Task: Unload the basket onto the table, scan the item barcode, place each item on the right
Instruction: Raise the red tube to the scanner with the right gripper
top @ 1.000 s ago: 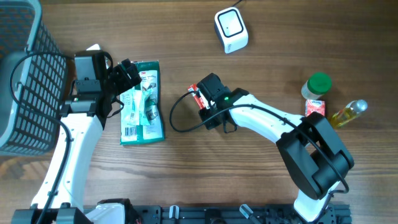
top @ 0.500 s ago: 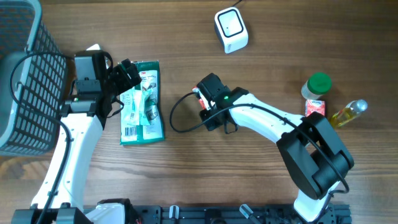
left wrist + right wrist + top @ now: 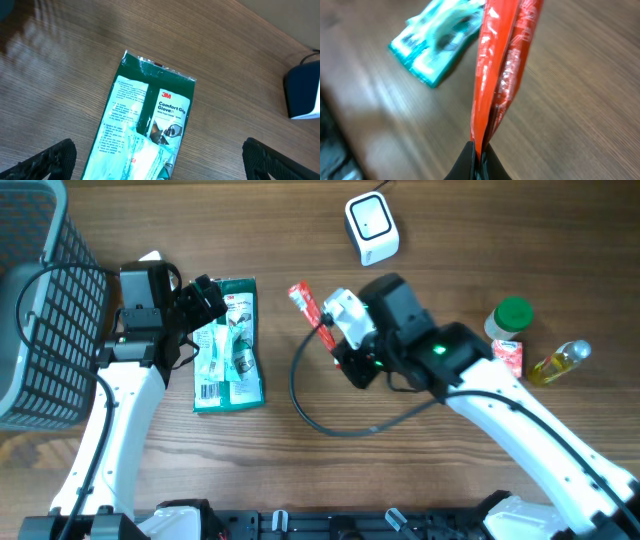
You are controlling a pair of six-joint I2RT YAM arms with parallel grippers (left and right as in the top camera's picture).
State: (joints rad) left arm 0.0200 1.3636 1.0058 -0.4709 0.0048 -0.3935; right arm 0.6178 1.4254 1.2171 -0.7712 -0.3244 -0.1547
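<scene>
- Right jaws are clamped on the near end of a thin red packet (image 3: 308, 313). Only a narrow strip of its edge is pinched, and the rest sticks out toward the far left.
- Left jaws are spread wide, with nothing between them. Both fingertips (image 3: 52, 159) are seen at the near corners of the left wrist view, over the green glove pack (image 3: 229, 345) lying flat on the counter (image 3: 300, 480).
- The packet is judged to be held clear of the counter. It is placed between the glove pack on the left and the white scanner (image 3: 371, 227) at the far middle, apart from both.
- No barcode can be made out on the packet, so it cannot be told which face carries it.
- A slip is judged the likeliest fault. So little film is gripped that a quick swing toward the scanner could let it slide out or twist.
- A failed read could be caused by the floppy, glossy film bending, or by its being presented edge-on or wrong face first.
- The scanner could be nudged by too low an approach, and the black cable (image 3: 320, 415) looped from the right arm could be dragged.
</scene>
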